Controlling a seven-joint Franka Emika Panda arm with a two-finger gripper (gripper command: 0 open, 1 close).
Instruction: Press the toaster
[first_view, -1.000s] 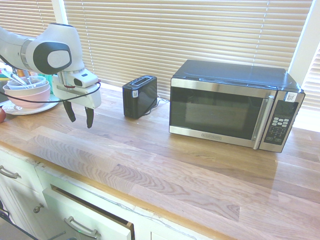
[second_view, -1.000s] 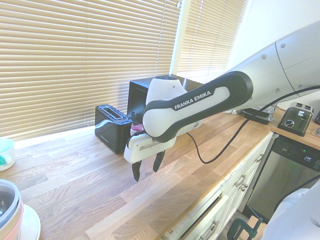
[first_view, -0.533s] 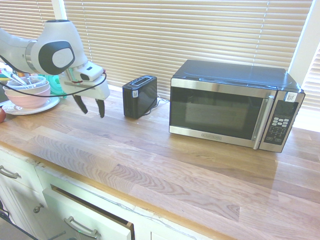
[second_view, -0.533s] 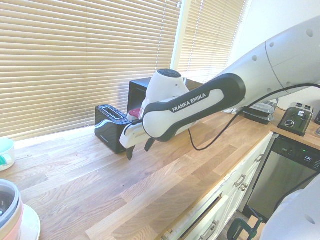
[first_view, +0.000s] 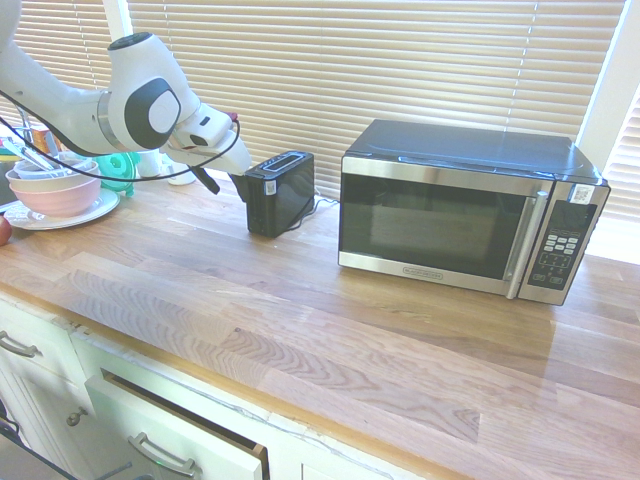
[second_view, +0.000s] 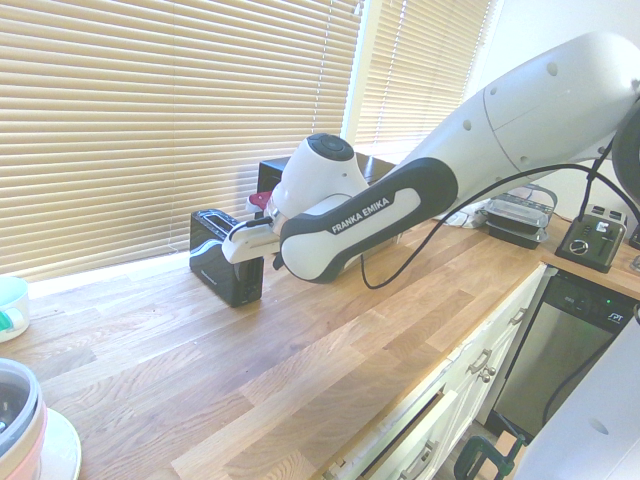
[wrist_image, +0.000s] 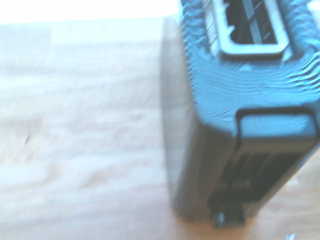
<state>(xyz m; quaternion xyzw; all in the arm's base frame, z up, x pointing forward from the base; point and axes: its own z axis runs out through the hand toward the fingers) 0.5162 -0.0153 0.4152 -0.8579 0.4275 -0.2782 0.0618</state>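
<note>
- Toaster (first_view: 283, 205) upright on the wooden surface (first_view: 300, 320), between the bowls (first_view: 58, 198) and the microwave (first_view: 435, 225), blinds (first_view: 330, 75) behind it.
- Fingers (first_view: 205, 180) open, spread apart, nothing between them. In the first exterior view one finger overlaps the toaster's near upper end, by the white sticker (first_view: 270, 187); contact or a small gap, cannot tell.
- Arm (second_view: 380, 215) reaches in tilted, not straight down, its hand end close to the toaster.
- Wrist view, blurred: slot (wrist_image: 252, 22) on top, and on the end face a broad tab (wrist_image: 277, 125) near the upper edge, probably the lever. It looks raised, so the press seems still to do.
- Step in hand, as I judge it: final approach, lining up with that tab.
- Next move: set a fingertip squarely over the tab, then push straight down along the end face until it bottoms out. Closing the fingers first might give a firmer, narrower pressing point.
- Risks: a sideways push could slide or tip so narrow a body; a fingertip off-centre could slip past the tab or press only on the casing.
- Nothing here calls for touching the microwave.
</note>
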